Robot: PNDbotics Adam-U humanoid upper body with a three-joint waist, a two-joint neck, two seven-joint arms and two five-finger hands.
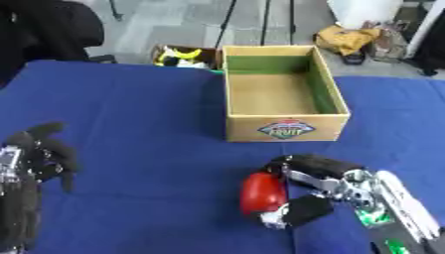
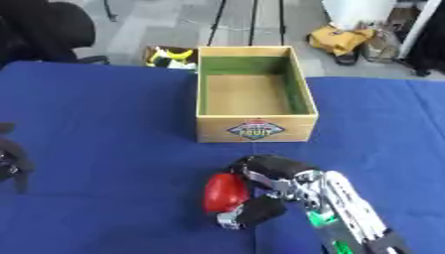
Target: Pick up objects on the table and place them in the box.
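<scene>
Red object [image 1: 262, 192] on blue table [image 1: 156, 124], near side, short of box [image 1: 282, 93]. Right hand [image 1: 315, 191] curled round it, fingers above, thumb below. Lift clear of front wall, then release (box looks empty). Object rounded, can't identify. Left hand [image 1: 39, 154] idle near-left, fingers relaxed, partly cut off.

A glossy red object [image 1: 262, 192] lies on the blue table near its front edge, while the open wooden box [image 1: 282, 128], green-lined inside, stands upright just behind it.
</scene>
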